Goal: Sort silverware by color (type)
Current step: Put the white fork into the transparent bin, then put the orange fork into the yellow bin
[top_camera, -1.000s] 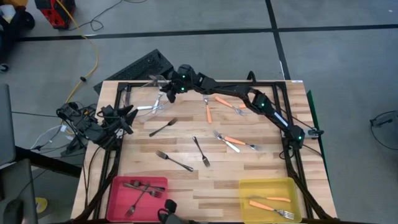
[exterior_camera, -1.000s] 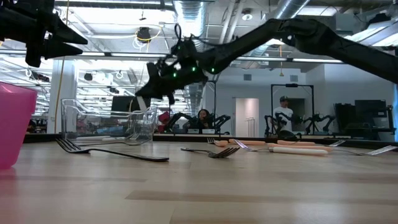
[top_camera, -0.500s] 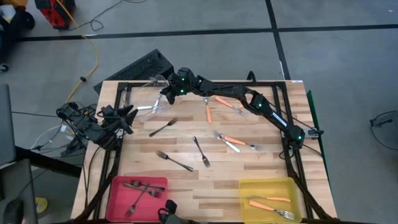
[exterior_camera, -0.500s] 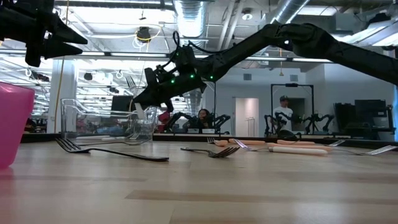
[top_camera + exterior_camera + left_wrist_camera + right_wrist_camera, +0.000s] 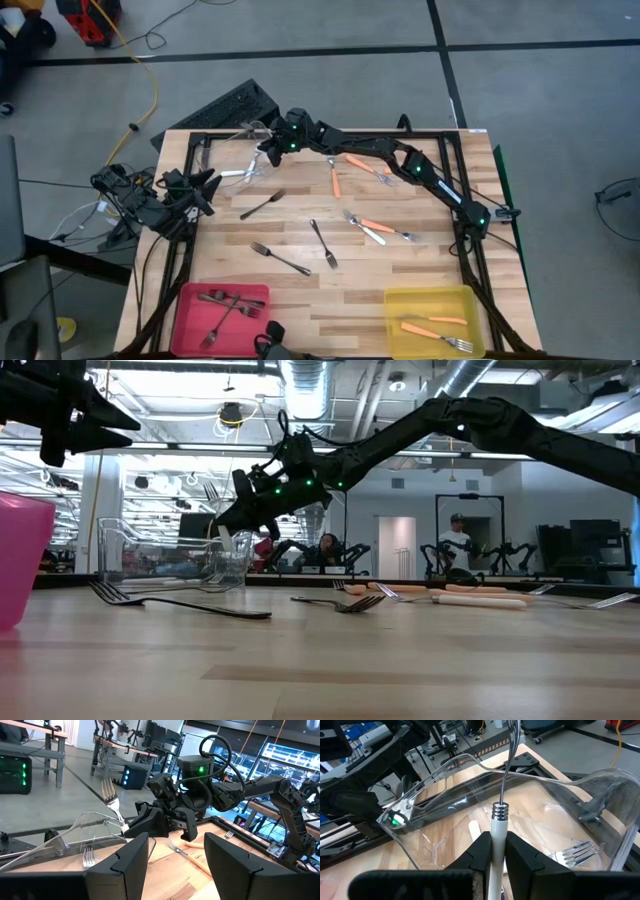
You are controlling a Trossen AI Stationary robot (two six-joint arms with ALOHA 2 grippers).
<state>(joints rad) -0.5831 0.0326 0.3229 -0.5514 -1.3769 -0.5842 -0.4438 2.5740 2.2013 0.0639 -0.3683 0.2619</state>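
Note:
A silver fork [image 5: 110, 795] with a pale handle stands tines up over the clear bin [image 5: 222, 152] at the table's far left, and my right gripper [image 5: 498, 845] is shut on it. Another silver fork [image 5: 577, 852] lies in that bin. Dark forks [image 5: 280, 258] and orange-handled forks [image 5: 335, 178] lie flat on the wooden table. My left gripper [image 5: 175, 865] waits open and level at the table's left edge [image 5: 205, 190], holding nothing. My right gripper pinches the fork's pale handle [image 5: 498, 827] between its two fingers, below the ringed collar. The fingers [image 5: 235, 520] reach in from the table's right, slanting slightly down, and lie across the fork. The fork stands nearly upright, tines [image 5: 210, 493] up, lifted clear above the clear bin.
A pink bin [image 5: 185, 300] with dark forks sits at the near left and a yellow bin [image 5: 470, 300] with orange-handled forks at the near right. My right arm [image 5: 400, 158] stretches across the table's far side. People show in the room behind [image 5: 458, 545].
My right gripper has sunk a little toward the clear bin with the fork, still shut on it, then held still. The fork's tines now show upright above the bin in the low view.

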